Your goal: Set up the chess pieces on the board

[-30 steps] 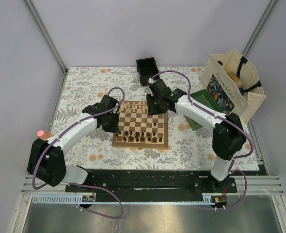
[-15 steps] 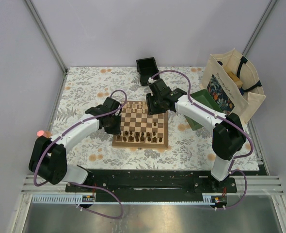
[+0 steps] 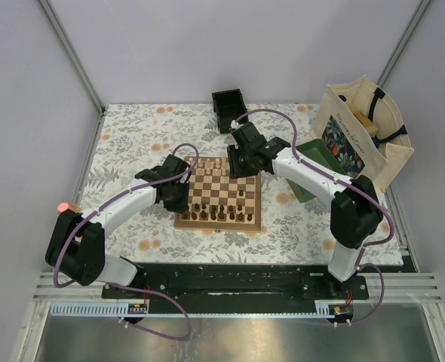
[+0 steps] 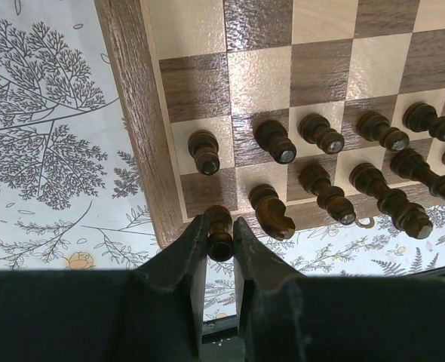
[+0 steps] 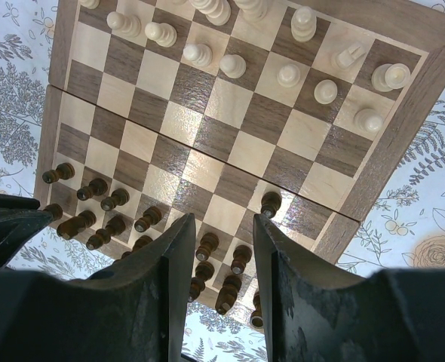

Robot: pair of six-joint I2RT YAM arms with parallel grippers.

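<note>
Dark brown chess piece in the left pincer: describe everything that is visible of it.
This small dark brown wooden chess piece looks turned and glossy, with a rounded head over a narrower collar; its base is hidden, so its rank is unclear. It stands roughly upright, clamped on both sides by the black left pincer. It is at the near left corner of the checkered wooden chessboard, by the corner's dark square, beside a dark knight. Whether it touches the board cannot be told.

Flower-patterned table (image 3: 132, 136) — carrying the board (image 3: 224, 188) under the right fingers (image 5: 170, 279), black box (image 3: 229, 109) beyond them, green tray (image 3: 322, 154) and tote bag (image 3: 362, 136) to their right.
</note>
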